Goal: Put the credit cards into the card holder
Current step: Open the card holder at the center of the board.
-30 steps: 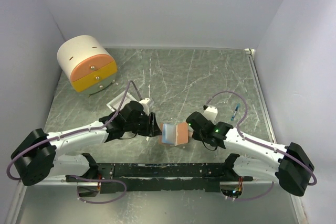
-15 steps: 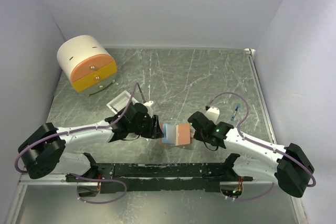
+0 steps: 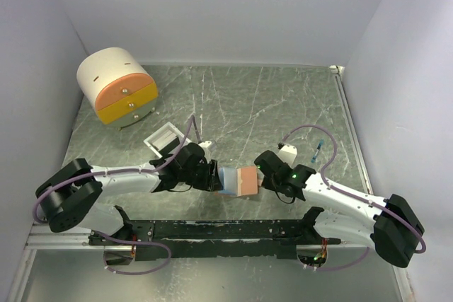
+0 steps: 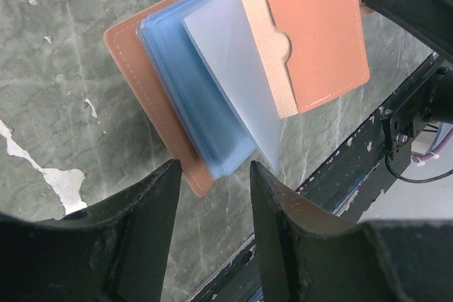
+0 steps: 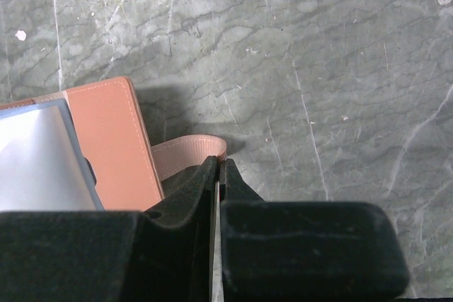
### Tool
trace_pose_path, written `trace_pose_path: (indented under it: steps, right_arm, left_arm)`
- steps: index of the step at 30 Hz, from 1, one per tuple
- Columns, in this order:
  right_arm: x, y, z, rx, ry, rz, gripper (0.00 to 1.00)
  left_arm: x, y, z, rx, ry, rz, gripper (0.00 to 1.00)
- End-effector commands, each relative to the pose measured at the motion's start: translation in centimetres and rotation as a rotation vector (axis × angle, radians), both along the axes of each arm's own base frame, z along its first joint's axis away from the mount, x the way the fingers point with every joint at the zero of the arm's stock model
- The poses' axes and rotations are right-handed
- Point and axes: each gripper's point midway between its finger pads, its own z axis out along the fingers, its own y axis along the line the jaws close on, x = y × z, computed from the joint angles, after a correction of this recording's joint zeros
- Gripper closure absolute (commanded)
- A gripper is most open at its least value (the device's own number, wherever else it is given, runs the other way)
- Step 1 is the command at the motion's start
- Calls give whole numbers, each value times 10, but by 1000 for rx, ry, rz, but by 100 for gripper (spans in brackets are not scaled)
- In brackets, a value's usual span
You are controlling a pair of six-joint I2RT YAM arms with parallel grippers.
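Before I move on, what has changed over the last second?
The left tool slid right, closing in on the wallet; open, it frames the wallet's corner. Nothing grabbed or released. The wallet stayed put, open; the right tool stayed shut on its strap.

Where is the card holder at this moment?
In the top view, the card holder sits open at the middle front of the table, between the left jaws and the right jaws.
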Motion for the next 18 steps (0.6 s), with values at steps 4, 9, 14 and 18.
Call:
trace_pose_path:
  steps: [4,9,14,18]
  right_arm:
    - [2,-2,0,9,-13,-13,100]
    - [2,-3,2,9,-23,-15,100]
    - [3,-3,2,7,-23,-11,100]
    - [3,-3,2,5,-24,-10,100]
  left_arm:
    - [5,-11,7,-70,-66,12,42]
    - [10,-3,2,-25,-54,73,49]
    - [7,1,0,-14,-42,75,46]
    - [6,1,-6,-11,-29,80,44]
